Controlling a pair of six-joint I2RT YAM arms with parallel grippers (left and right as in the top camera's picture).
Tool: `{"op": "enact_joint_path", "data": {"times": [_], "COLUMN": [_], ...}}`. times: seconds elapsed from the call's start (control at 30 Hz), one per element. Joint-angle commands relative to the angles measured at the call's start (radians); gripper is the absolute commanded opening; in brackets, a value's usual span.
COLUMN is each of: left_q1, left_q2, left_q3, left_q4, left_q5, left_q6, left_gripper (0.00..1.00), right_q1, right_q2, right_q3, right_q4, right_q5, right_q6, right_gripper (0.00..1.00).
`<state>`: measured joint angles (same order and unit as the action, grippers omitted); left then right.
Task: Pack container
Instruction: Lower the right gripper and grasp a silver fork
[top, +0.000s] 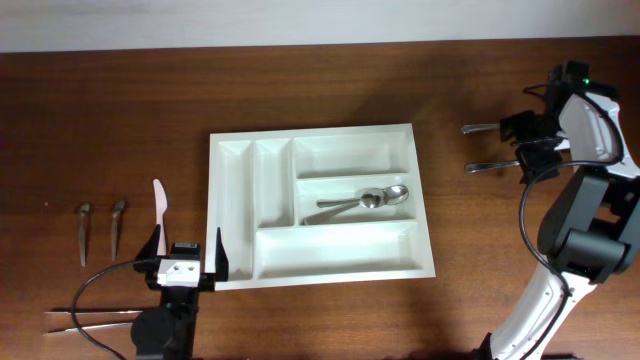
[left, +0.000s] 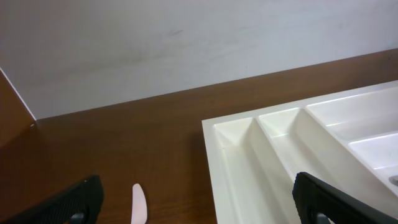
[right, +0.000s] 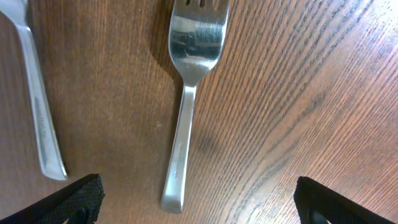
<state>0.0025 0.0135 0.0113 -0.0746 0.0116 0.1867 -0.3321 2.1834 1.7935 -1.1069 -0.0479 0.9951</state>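
The tray (top: 340, 250) lies flat at the middle of the table, its two narrow compartments on the left side and three wide ones stacked on the right. Two spoons (top: 360, 202) lie in the middle wide compartment; the other compartments show bare white.

The left gripper (top: 187, 258) sits just off the tray's near left corner, fingers spread wide apart and holding nothing. From the left wrist, the tray (left: 280, 149) fills the right side, its corner ahead of the right finger (left: 336, 199). A pink utensil (top: 160, 200) lies on the wood just left of the tray, ahead of the left finger. Further left of the tray are two small dark-handled pieces (top: 100, 230), and a long metal utensil (top: 90, 320) lies beside the left arm's base.

The right gripper (top: 525, 141) is well apart from the tray, to its right, over two metal utensils. From the right wrist, its fingers (right: 74, 199) stand wide apart and empty, with a fork (right: 186, 93) lying on the table between them. A second handle (right: 37, 93) lies beside the fork.
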Motion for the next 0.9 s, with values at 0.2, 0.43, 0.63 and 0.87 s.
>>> {"op": "enact_joint_path", "data": {"times": [0.2,0.43,0.63,0.87], "left_q1": [0.004,0.004,0.004,0.004], "left_q2": [-0.008,-0.008,-0.008,-0.008], "left_q3": [-0.002,-0.002,-0.002,-0.002], "left_q4": [-0.006,-0.006,-0.006,-0.006], "left_q5": [0.010,0.010,0.010,0.010], "left_q6": [-0.005,-0.005,-0.005,-0.005], "left_gripper": [0.99,0.99,0.99,0.99], "right_q1": [0.003,0.003,0.003,0.004], "right_q2": [0.034,0.037,0.063,0.069], "right_q3": [0.004,0.004,0.004,0.004], "right_q4": [-0.013,-0.011,-0.020,-0.011], "right_q5": [0.087,0.092,0.093,0.094], "right_q6": [-0.042,-0.042,-0.042,-0.041], "right_gripper": [0.99,1.00,1.00,1.00]}}
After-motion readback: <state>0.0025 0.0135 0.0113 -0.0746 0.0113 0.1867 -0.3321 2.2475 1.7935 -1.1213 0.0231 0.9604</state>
